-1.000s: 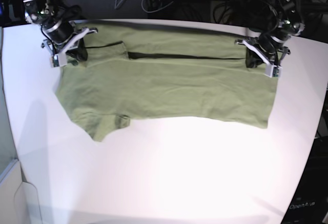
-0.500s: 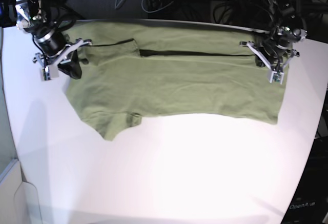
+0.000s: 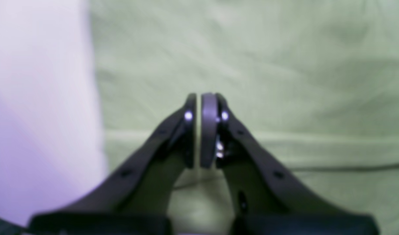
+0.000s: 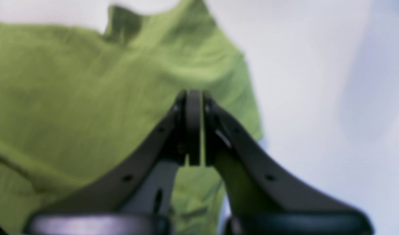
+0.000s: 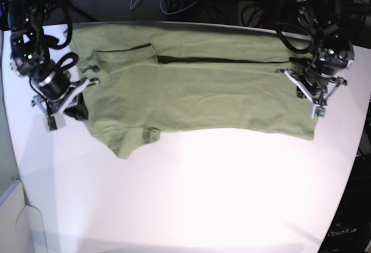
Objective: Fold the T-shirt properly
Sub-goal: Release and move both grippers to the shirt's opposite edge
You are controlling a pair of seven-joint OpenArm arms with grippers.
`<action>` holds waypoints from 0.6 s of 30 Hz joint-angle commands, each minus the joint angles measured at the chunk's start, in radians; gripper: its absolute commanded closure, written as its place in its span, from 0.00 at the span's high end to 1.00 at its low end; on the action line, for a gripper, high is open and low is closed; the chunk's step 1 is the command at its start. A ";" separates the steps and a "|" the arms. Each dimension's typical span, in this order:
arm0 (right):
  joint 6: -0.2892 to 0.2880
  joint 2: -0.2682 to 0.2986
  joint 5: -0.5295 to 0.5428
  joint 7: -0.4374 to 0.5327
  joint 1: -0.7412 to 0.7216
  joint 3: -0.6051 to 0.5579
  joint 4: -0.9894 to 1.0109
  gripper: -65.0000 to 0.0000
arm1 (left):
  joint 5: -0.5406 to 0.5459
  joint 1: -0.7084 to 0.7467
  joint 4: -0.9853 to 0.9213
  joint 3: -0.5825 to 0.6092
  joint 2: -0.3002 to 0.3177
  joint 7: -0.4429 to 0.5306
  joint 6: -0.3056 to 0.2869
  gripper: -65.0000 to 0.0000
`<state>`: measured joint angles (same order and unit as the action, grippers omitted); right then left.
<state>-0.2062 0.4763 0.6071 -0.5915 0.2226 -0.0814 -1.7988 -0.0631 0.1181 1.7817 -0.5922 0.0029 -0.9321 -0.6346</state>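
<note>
Now the olive T-shirt (image 5: pixel 197 91) lies folded lengthwise across the far part of the white table (image 5: pixel 191 195). Over its hem side the left gripper (image 3: pixel 198 98) is clenched on nothing, and the right gripper (image 4: pixel 194 94) is likewise clenched and empty above the sleeve end.

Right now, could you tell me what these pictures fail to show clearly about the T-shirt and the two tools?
- T-shirt tag: not visible in any view; wrist views blurred.
- Left tool: pads together, but blur hides whether cloth lies between them.
- Right tool: likewise blurred in its wrist view.
- Base view: both tools too small to read the tips.
</note>
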 commanded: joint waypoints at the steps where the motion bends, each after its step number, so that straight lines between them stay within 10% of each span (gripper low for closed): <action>1: -0.028 0.012 0.007 -0.002 -0.048 0.007 -0.012 0.12 | 0.013 -0.021 0.047 0.001 0.009 0.006 0.003 0.04; 9: -0.195 -0.027 0.007 -0.152 -0.357 -0.018 0.216 0.63 | 0.004 -0.150 0.056 -0.005 0.053 -0.100 0.008 0.30; 18: -0.201 -0.080 0.007 -0.086 -0.555 -0.208 0.523 0.71 | 0.003 -0.228 -0.076 -0.002 0.095 -0.087 0.006 0.44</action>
<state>-0.3996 0.3889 0.6083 -0.6857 -0.3103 -0.2955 -1.2636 -0.0711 -0.0917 1.6909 -0.5949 0.0856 -1.0409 -0.6289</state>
